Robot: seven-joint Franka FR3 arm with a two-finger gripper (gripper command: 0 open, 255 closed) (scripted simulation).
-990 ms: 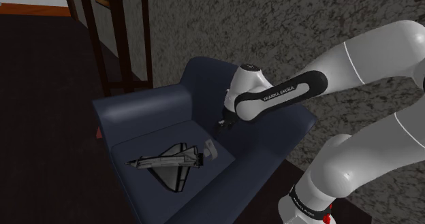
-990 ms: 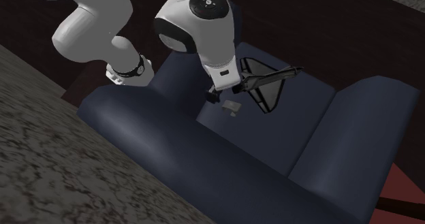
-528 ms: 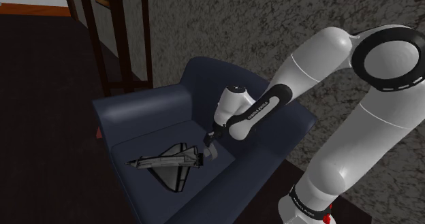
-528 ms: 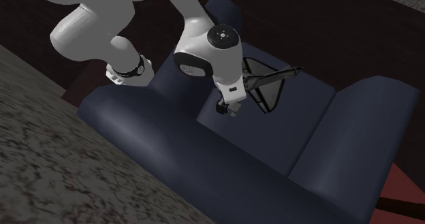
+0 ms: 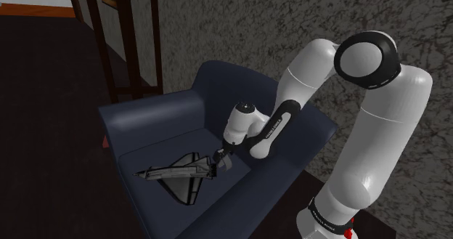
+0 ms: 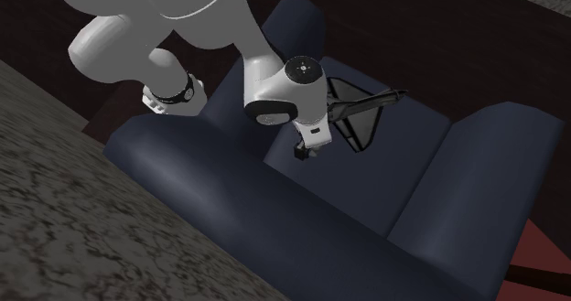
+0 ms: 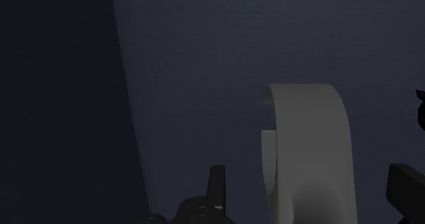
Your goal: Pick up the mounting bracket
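The mounting bracket (image 7: 310, 134) is a pale grey curved piece lying on the navy seat cushion. In the wrist view it sits between my two black fingers (image 7: 216, 188), which stand apart and do not visibly touch it. My gripper (image 7: 310, 176) is open. In the shoulder view the gripper (image 5: 220, 160) is low over the seat of the armchair (image 5: 145, 152), right at the tail of a dark toy space shuttle (image 5: 178, 176). The second exterior view has the gripper (image 6: 305, 150) pointing down at the seat beside the shuttle (image 6: 359, 118), and the hand hides the bracket.
The armchair's backrest (image 5: 232, 92) and armrests (image 6: 229, 198) close in the seat on three sides. The shuttle takes up much of the cushion. Dark wooden posts (image 5: 123, 34) stand behind the chair against a speckled wall (image 5: 290, 19).
The arm has folded downward and brought the gripper from above the seat down around the bracket. The bracket and the shuttle have not moved.
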